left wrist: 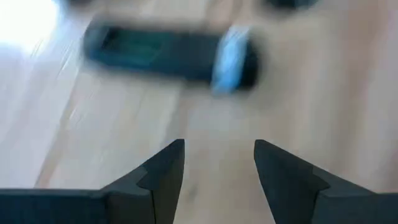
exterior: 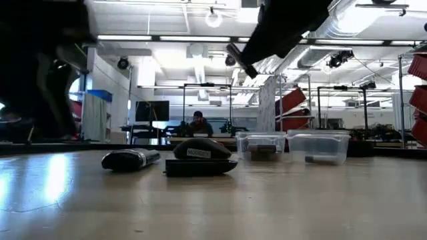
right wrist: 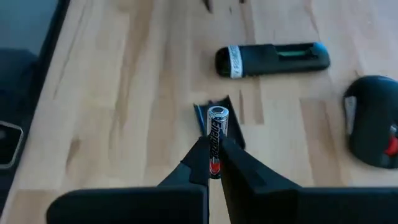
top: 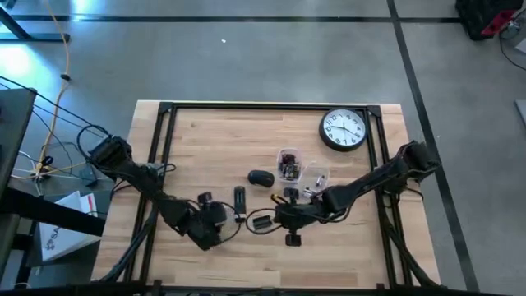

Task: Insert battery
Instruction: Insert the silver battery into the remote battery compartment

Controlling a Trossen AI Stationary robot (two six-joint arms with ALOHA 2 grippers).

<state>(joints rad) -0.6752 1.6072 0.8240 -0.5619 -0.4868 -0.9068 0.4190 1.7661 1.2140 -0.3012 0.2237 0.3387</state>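
High above the table, to the right of the remote [right wrist: 272, 60], the right claw [right wrist: 214, 152] grips a battery [right wrist: 216, 138] — not yet inserted; left claw [left wrist: 217, 168] released.

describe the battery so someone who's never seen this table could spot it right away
Start from the round wall clock at the far right of the wooden table, then follow the right arm down to its right gripper near the middle front. The battery is the slim silver-and-black cylinder pinched there, held above the table, unlike the black remote and mouse lying flat.
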